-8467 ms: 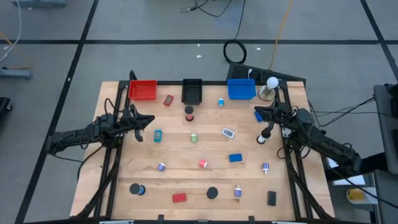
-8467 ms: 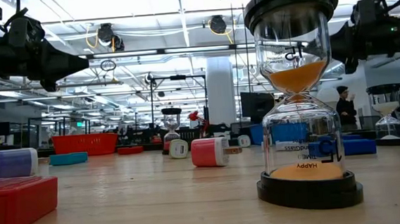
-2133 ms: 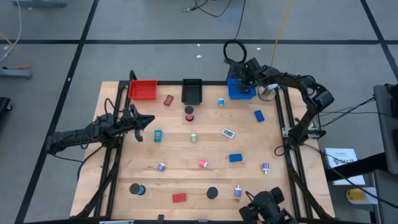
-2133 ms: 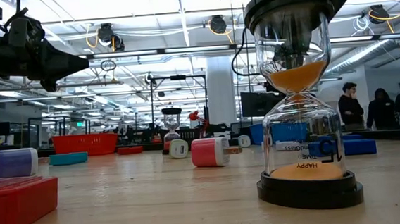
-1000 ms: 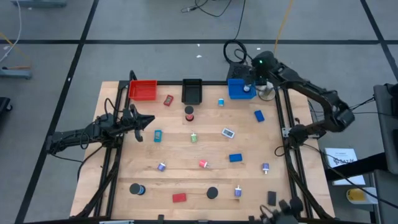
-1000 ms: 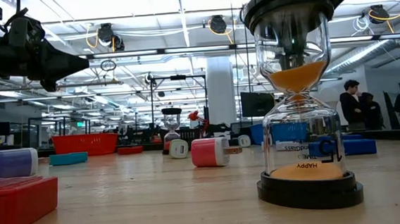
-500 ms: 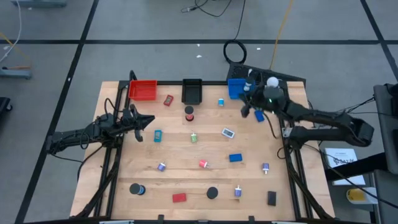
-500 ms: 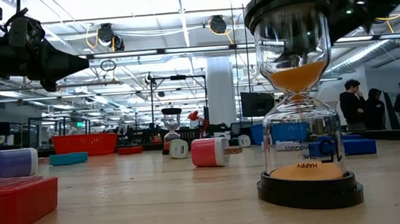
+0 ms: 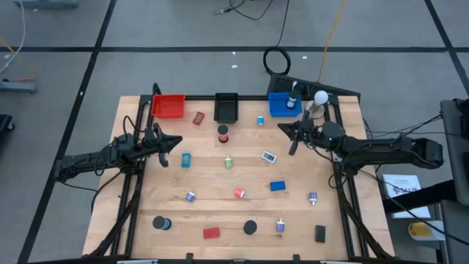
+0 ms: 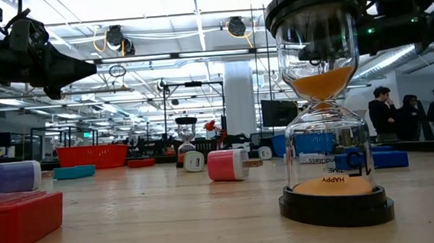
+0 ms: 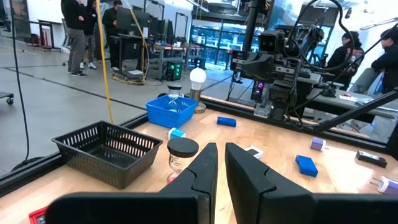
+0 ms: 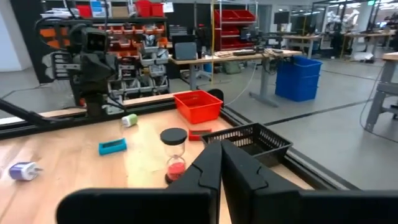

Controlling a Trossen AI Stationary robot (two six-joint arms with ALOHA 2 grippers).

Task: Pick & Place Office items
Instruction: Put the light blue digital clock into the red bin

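Note:
Small office items lie scattered over the wooden table (image 9: 220,209): a teal block (image 9: 186,159), a green piece (image 9: 229,162), a blue block (image 9: 277,186), a red block (image 9: 211,233) and several more. An hourglass (image 10: 323,106) stands on its black base close to the low camera. My right gripper (image 9: 284,130) hovers level near the blue tray (image 9: 283,105), shut and holding nothing; its fingers (image 12: 219,168) point toward the table's left. My left gripper (image 9: 176,141) waits level at the left side, slightly open and holding nothing (image 11: 221,168).
A red tray (image 9: 168,106), a black tray (image 9: 226,107) and the blue tray line the far edge, with a white ball lamp (image 9: 320,97) at the far right corner. A small hourglass (image 9: 223,133) stands before the black tray. People stand in the room beyond.
My right arm has moved in from the right side toward the blue tray and risen a little. Its gripper has turned a little and still points level toward the table's left. An hourglass has moved from the table's right side into the blue tray; the other items have stayed where they were.

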